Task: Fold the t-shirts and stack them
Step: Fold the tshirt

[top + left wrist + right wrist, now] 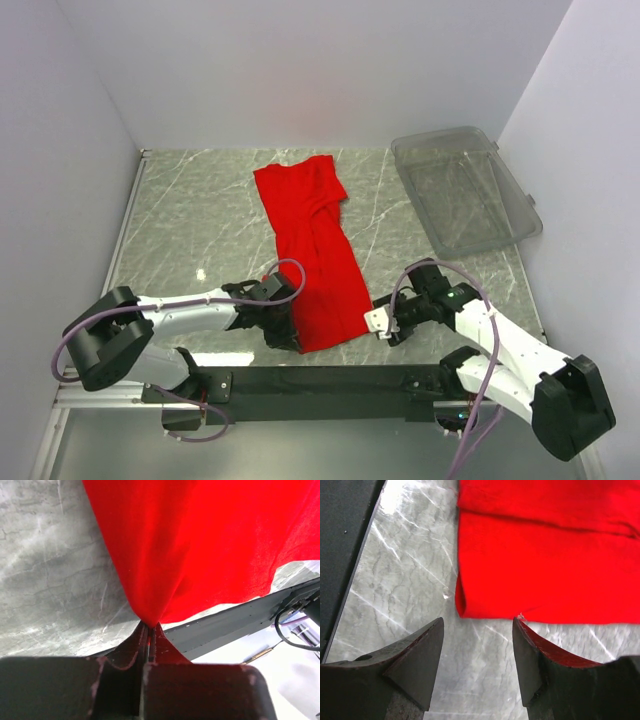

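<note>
Red t-shirt [315, 250]: folded into a long strip, lying down the middle of the marble table [200, 220]. Left gripper [150, 630]: jaws pressed together, pinching the strip's near left corner, the cloth gathered into folds there. Right gripper [477, 625]: fingers spread, low over the table at the near right corner, one tip at the hem. Clear bin [465, 190]: far right, apart from the cloth.

Bright, even overhead light filled the scene. A small glare spot shone on the marble tabletop [201, 274], and a larger one washed it out in the right wrist view. The red t-shirt [210, 545] looked oversaturated. The left gripper [149, 629] was dark and blurred.
</note>
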Controlling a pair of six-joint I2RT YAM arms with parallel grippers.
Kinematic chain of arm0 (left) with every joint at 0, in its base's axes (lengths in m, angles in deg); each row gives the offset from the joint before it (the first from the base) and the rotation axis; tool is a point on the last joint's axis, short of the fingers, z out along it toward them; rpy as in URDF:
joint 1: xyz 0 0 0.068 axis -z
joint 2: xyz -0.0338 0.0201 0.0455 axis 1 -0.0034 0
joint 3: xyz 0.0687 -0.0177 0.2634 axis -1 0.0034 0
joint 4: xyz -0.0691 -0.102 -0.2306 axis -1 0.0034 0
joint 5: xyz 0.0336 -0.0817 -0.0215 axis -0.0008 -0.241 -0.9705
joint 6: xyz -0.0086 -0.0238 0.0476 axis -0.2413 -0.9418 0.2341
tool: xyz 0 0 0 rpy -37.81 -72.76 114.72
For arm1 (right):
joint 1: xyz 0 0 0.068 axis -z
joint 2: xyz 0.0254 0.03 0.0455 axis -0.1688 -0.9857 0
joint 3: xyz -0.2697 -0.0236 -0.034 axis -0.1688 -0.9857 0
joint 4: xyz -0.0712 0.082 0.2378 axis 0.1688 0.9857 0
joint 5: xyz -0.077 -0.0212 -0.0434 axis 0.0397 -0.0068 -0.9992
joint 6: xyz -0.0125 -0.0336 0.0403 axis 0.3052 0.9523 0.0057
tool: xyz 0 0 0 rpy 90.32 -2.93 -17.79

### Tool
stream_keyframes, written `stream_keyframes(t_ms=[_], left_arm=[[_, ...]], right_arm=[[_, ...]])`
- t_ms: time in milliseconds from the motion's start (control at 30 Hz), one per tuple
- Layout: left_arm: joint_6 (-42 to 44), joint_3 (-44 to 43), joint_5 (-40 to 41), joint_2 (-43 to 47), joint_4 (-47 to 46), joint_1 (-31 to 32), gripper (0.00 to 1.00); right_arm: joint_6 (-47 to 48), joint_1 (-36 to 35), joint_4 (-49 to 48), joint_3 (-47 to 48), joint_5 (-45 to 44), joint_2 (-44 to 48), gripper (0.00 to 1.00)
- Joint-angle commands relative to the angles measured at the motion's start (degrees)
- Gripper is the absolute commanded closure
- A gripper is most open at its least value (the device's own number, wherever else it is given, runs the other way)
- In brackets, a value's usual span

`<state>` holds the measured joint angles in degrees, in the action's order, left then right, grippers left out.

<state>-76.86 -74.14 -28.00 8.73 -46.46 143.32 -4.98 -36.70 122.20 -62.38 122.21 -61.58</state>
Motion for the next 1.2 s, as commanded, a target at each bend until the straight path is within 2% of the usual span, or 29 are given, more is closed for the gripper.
stream_keyframes(t_ms=[0,200,367,800,1033,1167], left_arm=[[0.6,-1.5,1.2,0.9,0.3,0.5,0.99],[-0.2,-1.0,3.1,4.8,0.7,0.7,0.99],[-0.6,0.0,2.9,6.7,-0.1,0.7,0.99],[0.0,-0.2,2.3,7.5,-1.4,0.7,0.99],[-0.8,1.0,1.9,8.9,-1.7,0.8,0.99],[-1.3,1.6,2.2,10.0,-1.5,0.7,0.99]], right_arm=[[3.9,-1.1,-1.6,0.1,1.2,-1.4,0.36],[8.0,-3.8,0.4,-0.5,-0.5,-1.7,0.38],[8.5,-6.1,-1.2,-1.0,-2.5,-3.6,0.46],[10.2,-7.8,-4.6,-2.1,-5.7,-6.5,0.51],[8.8,-8.9,-5.5,-2.6,-6.2,-6.5,0.68],[7.7,-9.2,-6.4,-3.3,-7.0,-6.6,0.74]])
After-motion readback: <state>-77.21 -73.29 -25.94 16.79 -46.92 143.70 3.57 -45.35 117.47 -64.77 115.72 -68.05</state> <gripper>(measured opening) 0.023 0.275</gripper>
